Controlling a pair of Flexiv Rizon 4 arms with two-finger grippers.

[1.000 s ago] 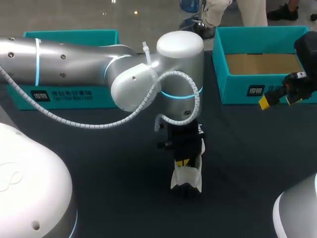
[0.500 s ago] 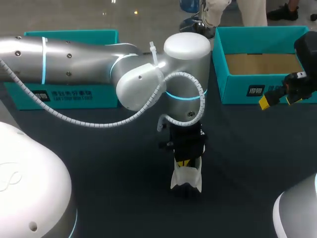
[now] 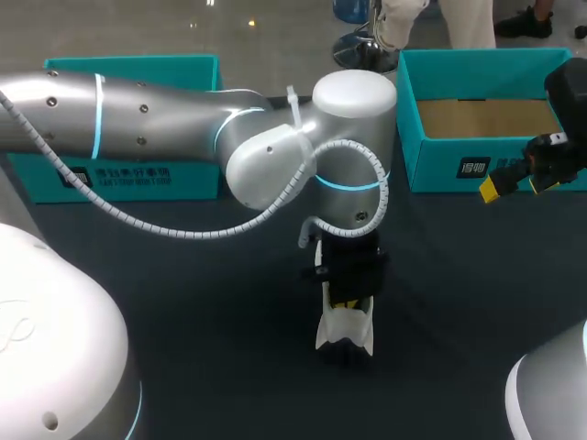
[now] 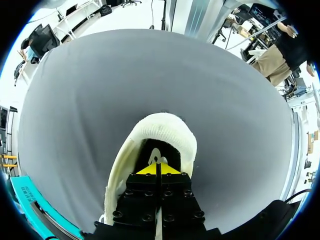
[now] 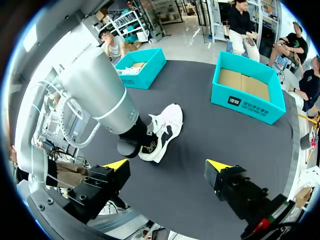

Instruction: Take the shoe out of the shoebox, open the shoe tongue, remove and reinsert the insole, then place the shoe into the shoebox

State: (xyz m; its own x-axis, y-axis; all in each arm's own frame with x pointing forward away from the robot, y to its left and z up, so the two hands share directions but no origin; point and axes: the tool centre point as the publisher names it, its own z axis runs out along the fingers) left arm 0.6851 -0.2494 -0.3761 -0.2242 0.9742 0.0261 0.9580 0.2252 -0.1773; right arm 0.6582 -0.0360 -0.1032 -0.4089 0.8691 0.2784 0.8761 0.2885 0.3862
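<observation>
- Looking down from the head view, you see the white shoe (image 3: pixel 345 328) standing on the dark tabletop (image 3: pixel 183 312), well apart from the teal shoebox (image 3: pixel 440 160).
- Your left end effector (image 4: pixel 156 169) is down in the opening of the shoe. Its yellow tips are narrow and pressed together, and you cannot tell what they pinch.
- Your right end effector (image 5: pixel 167 167) hangs wide and holds nothing, near the shoebox.

Left arm (image 3: pixel 183 128) over shoe (image 3: pixel 346 328) — top blocked; shoebox (image 3: pixel 449 170) mouth open.
</observation>
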